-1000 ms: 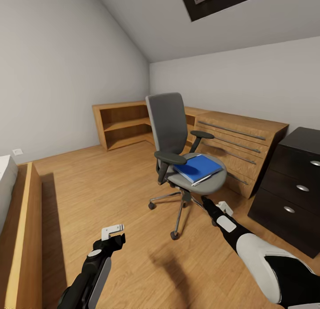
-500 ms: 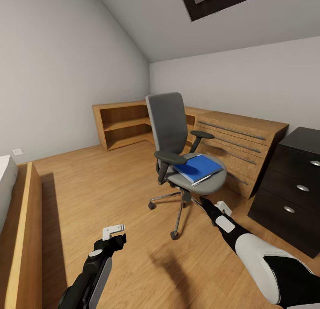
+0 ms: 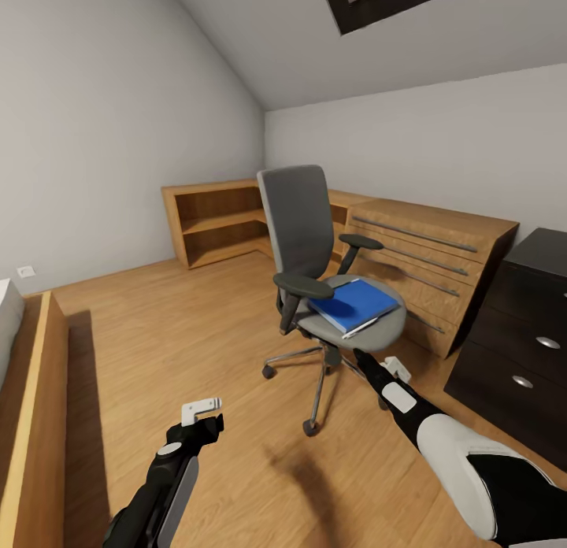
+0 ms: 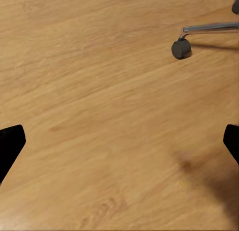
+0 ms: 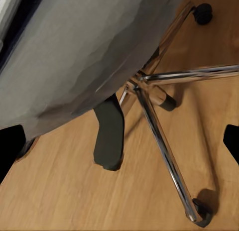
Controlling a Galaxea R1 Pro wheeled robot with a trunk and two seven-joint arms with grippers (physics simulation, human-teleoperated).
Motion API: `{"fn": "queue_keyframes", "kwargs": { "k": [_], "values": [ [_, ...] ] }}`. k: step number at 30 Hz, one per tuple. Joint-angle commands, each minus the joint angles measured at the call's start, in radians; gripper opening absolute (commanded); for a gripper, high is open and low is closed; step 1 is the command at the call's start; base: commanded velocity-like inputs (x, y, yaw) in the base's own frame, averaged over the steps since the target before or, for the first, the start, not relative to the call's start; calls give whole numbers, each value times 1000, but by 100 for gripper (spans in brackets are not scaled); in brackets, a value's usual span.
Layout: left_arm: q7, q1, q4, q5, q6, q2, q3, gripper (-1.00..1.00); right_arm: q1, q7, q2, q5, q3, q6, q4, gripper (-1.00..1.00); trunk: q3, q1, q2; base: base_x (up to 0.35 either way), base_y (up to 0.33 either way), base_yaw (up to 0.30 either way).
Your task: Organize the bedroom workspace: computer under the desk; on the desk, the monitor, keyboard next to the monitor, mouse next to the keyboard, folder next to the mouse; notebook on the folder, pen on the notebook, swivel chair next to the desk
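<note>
The swivel chair [image 3: 301, 217], with a grey seat and tall grey back, stands mid-room on its chrome base [image 3: 319, 379]. Flat on its seat lies the blue folder [image 3: 354, 304]. My right gripper [image 3: 361, 357] reaches just short of the seat's front edge, above it; the right wrist view has the seat's top [image 5: 64, 57] and the chrome legs [image 5: 164, 146] close ahead of the open gripper [image 5: 119, 146]. My left gripper [image 3: 203, 416] hangs open over bare floor, a castor [image 4: 180, 48] ahead of it. The desk's dark drawer unit [image 3: 516, 351] stands at right. Monitor, keyboard and mouse are out of view.
Low light-wood cabinets with bar handles [image 3: 425, 253] and an open shelf unit [image 3: 213, 221] line the back wall behind the chair. A wooden bed frame [image 3: 43, 406] runs along the left. Wood floor [image 3: 173, 327] lies between the bed and the chair.
The whole view has shifted a little as the camera moved nearer the chair. My right gripper has been carried forward toward the seat's front edge. The left arm holds its pose.
</note>
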Motion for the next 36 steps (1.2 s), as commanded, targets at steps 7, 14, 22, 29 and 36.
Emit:
{"fn": "queue_keyframes", "kwargs": {
  "k": [7,14,22,29,36],
  "values": [
    [9,0,-1,11,3,0,-2,100,-1,8,0,-3,-9,-3,2,100,-1,0,0,222,0,0],
    [9,0,-1,11,3,0,-2,100,-1,8,0,-3,-9,-3,2,100,-1,0,0,139,0,0],
    [9,0,-1,11,3,0,-2,100,-1,8,0,-3,-9,-4,0,100,-1,0,0,102,0,0],
    [9,0,-1,12,3,0,-2,100,-1,8,0,-3,-10,-4,0,100,-1,0,0,187,0,0],
    [9,0,0,11,3,0,-2,100,-1,8,0,-3,-9,-4,0,100,-1,0,0,155,0,0]
  ]
}}
